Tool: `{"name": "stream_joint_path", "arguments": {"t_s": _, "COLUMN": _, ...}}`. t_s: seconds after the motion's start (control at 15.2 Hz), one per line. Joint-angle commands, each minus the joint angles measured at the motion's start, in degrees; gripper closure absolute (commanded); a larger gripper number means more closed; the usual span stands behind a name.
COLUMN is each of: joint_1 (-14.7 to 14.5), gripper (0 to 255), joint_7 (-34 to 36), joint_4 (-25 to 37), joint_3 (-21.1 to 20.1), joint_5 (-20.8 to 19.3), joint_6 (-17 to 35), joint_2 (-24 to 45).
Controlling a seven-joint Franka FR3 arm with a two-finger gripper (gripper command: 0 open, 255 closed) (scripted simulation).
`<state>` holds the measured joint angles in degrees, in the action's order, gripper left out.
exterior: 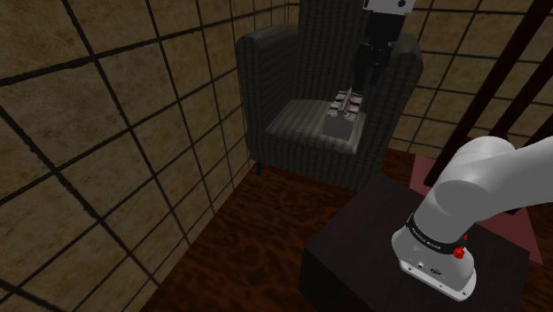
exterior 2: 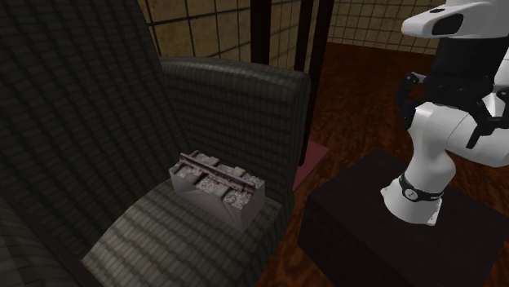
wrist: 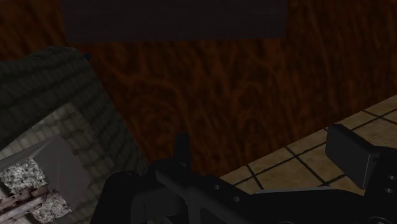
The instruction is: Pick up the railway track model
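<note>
High and to the side of railway track model [exterior: 346, 108] on armchair [exterior: 261, 89], end effector [exterior: 362, 81] released, jaws apart. Best: align 2 jaws across track's narrow width, descend straight, clench.

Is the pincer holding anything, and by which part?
Nothing is held: the pincer is open, and the railway track model lies untouched on the armchair seat.

One dark checked armchair [exterior: 284, 53] at the shoulder view's upper centre, one grey railway track model [exterior: 344, 111] on its seat, one white robot arm [exterior: 483, 191], and one dark box stand [exterior: 354, 257] at lower right.
</note>
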<state>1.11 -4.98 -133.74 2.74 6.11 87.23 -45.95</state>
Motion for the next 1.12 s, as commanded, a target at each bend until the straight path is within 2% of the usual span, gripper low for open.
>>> {"name": "stream_joint_path", "arguments": {"t_s": 0.0, "joint_1": 0.0, "gripper": 0, "joint_7": 0.0, "joint_4": 0.0, "joint_3": 0.0, "joint_5": 0.0, "joint_6": 0.0, "joint_2": 0.0}}
{"name": "stream_joint_path", "arguments": {"t_s": 0.53, "joint_1": 4.5, "gripper": 0, "joint_7": 6.7, "joint_4": 3.1, "joint_3": 0.6, "joint_5": -1.1, "joint_6": 11.4, "joint_2": 14.2}}
{"name": "stream_joint_path", "arguments": {"t_s": 1.06, "joint_1": 8.4, "gripper": 0, "joint_7": 13.5, "joint_4": 9.3, "joint_3": 2.5, "joint_5": -2.3, "joint_6": 19.8, "joint_2": 28.7}}
